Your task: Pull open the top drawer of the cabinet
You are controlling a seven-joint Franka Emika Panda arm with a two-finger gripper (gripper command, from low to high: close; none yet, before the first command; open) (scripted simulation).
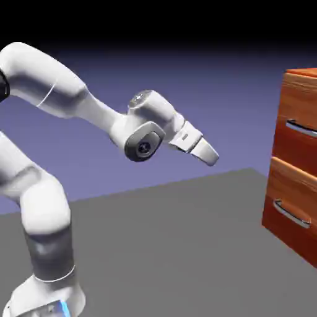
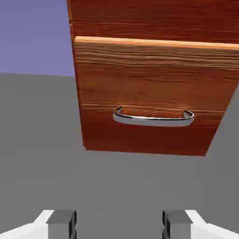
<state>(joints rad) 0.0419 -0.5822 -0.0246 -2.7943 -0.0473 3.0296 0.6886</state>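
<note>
Exterior side-on, hand view faces cabinet, both show it

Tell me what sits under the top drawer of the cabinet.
Directly under the top drawer sits the lower drawer, its silver handle facing the open fingers. Beneath that lies the grey table. Both drawers are shut, so their insides are hidden.

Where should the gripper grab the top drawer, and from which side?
Probably the middle of the top drawer's silver handle, coming straight at the cabinet front. The bar runs horizontally and stands off the wood, so one finger above and one below should fit. The gripper is open, well short, and the hand view centres the lower handle.
</note>
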